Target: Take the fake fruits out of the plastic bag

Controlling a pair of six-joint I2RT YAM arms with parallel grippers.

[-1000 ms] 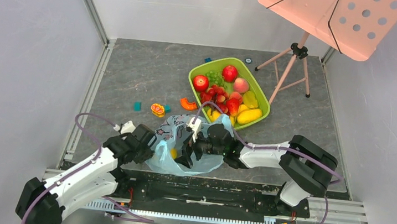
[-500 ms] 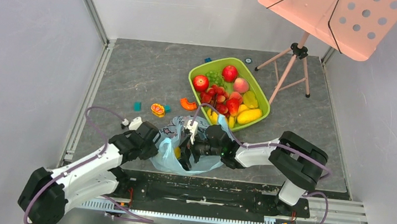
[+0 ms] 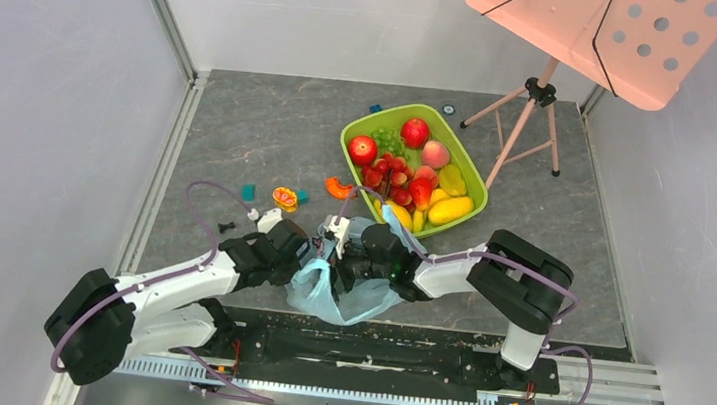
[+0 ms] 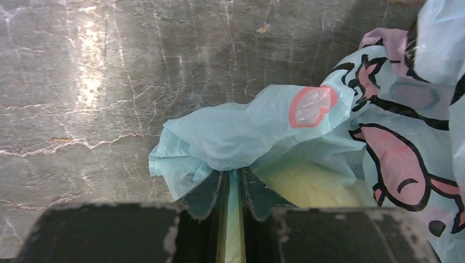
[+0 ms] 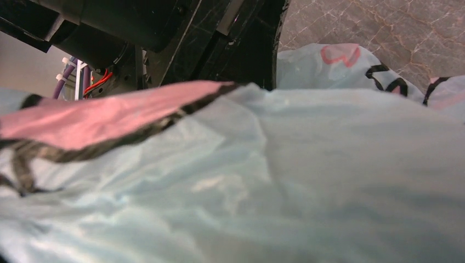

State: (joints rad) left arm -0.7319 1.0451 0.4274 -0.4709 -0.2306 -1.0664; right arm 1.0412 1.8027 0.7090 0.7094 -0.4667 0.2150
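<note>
The light-blue plastic bag (image 3: 337,289) with pink and dark prints lies bunched at the near table edge between my two grippers. My left gripper (image 3: 302,258) is shut on a fold of the bag's left edge; the left wrist view shows the film pinched between its fingers (image 4: 236,181). A yellow fruit (image 4: 312,186) glows through the bag there. My right gripper (image 3: 346,260) reaches into the bag's mouth from the right. In the right wrist view the bag (image 5: 263,181) covers the fingers. Several red and yellow fake fruits (image 3: 408,173) lie in the green tray (image 3: 474,177).
An orange fruit slice (image 3: 285,197) and an orange wedge (image 3: 339,187) lie left of the tray, with small teal blocks (image 3: 248,192) nearby. A pink music stand on a tripod (image 3: 537,93) stands at the back right. Walls close in left, right and back.
My left gripper has moved right and away from me, pulling the bag's left edge with it. The bag is now more bunched and narrower. My right gripper has shifted slightly left.
</note>
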